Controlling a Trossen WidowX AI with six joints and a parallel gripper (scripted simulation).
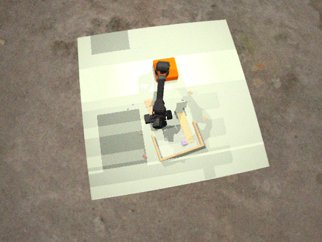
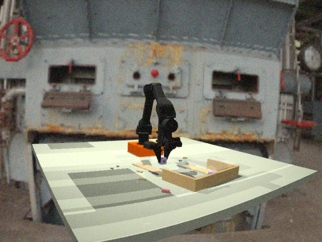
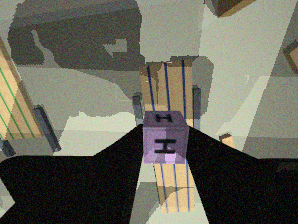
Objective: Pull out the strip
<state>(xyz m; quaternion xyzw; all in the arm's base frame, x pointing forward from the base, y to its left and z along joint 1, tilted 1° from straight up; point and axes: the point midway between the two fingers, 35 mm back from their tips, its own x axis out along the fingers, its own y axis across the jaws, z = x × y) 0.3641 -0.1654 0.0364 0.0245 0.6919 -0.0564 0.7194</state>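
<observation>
Labelled cube, purple, marked H, clamped between fingers of gripper. Seen in wrist view above blue-lined strip. Green-lined strip off to one side. Second purple cube beside yellowish strip, inside corner of wooden frame.

Wooden-looking tray; strip wood-like; arm matt black; floor rough.

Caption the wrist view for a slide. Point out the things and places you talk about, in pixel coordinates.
Gripper [image 3: 162,128] clasping a purple cube [image 3: 165,145] marked H above a blue-lined wooden strip [image 3: 175,192].
</observation>
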